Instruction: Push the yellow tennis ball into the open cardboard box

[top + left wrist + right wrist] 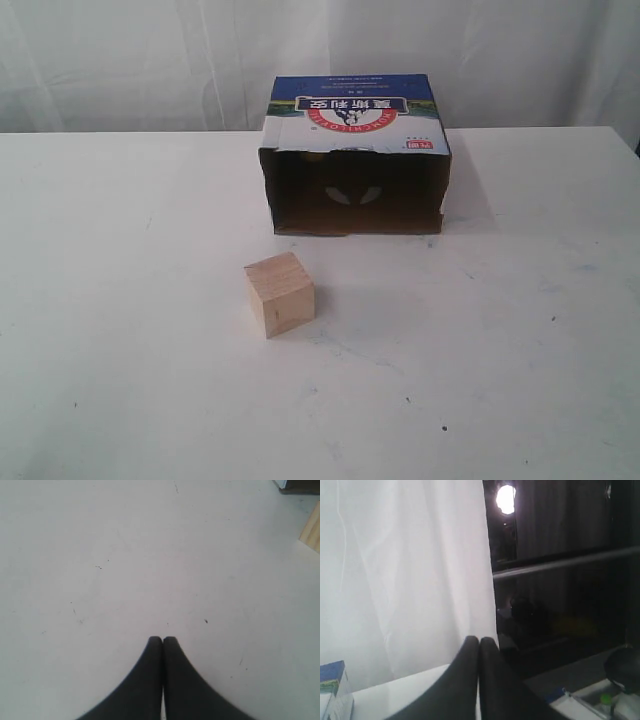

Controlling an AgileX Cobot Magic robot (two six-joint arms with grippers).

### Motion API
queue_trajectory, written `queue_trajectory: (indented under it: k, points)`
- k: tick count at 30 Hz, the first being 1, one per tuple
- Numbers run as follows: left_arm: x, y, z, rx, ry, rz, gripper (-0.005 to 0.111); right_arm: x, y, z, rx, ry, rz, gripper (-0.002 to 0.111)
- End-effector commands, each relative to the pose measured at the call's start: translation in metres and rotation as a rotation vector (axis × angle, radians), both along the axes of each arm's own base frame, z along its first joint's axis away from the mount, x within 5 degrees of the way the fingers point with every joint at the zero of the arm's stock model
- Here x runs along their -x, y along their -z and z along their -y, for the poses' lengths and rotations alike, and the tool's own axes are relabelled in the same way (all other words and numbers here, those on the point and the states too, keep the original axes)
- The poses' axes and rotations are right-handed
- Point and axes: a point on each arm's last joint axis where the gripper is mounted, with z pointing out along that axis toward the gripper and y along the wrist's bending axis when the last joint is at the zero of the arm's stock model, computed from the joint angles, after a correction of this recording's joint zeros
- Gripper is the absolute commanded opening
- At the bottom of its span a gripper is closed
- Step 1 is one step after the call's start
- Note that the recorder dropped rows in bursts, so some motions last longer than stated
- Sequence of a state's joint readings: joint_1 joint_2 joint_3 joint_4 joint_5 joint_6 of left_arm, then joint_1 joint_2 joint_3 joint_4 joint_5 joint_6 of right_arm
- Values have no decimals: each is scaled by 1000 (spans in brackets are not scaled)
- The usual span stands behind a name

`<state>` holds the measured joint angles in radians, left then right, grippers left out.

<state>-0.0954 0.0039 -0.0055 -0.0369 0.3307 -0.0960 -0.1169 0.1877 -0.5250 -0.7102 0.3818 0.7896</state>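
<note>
On the left, the left gripper (162, 641) has its two dark fingers pressed together with nothing between them. It hangs over a bare, scuffed stretch of tabletop (125, 570), which looks like a parked pose, not one set for a push. Only its wrist view shows it. There, a corner of the wooden cube (312, 530) comes in at one edge, and a dark sliver at the frame corner is probably the carton. The exterior view shows neither arm, but it gives the layout. The wooden cube (280, 293) sits alone on the tabletop, near the front of the open cardboard box (355, 125) and off towards its left corner. The box lies with its open side facing the camera and its printed blue-and-white face up, so a rolling ball could go straight in. The yellow tennis ball shows only as a bit of yellow just inside the box mouth, under the top edge. The box interior is otherwise dark apart from two pale patches on the back wall. With the ball inside, the task is probably finished. On the right, the right gripper (479, 641) is likewise closed on nothing and is raised, pointing towards the white curtain (405, 570) and a dark room beyond. Only a blue box corner shows in its view.
</note>
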Motion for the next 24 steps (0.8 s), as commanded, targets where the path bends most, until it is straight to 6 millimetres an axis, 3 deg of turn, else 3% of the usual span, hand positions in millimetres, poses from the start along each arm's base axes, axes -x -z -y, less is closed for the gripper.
queue_trajectory:
  k: [1, 6, 8, 10, 14, 20, 24]
  points:
    - [2, 5, 1, -1, 13, -38, 0, 4, -3, -3, 135, -3, 10, 0]
    - [2, 5, 1, -1, 13, -38, 0, -8, 26, -7, 69, -84, -82, 0]
    - [2, 5, 1, -1, 13, -38, 0, -18, 55, -16, 147, -192, -230, 0]
    - [2, 5, 1, -1, 13, -38, 0, -27, 77, -18, 286, -216, -205, 0]
    - [2, 5, 1, -1, 13, -38, 0, -35, 134, -18, 241, -215, -138, 0]
    - [2, 5, 1, -1, 13, -38, 0, -26, 146, -18, 271, -209, -249, 0]
    - [2, 4, 1, -1, 12, -36, 0, -19, 164, -16, 148, -198, -417, 0]
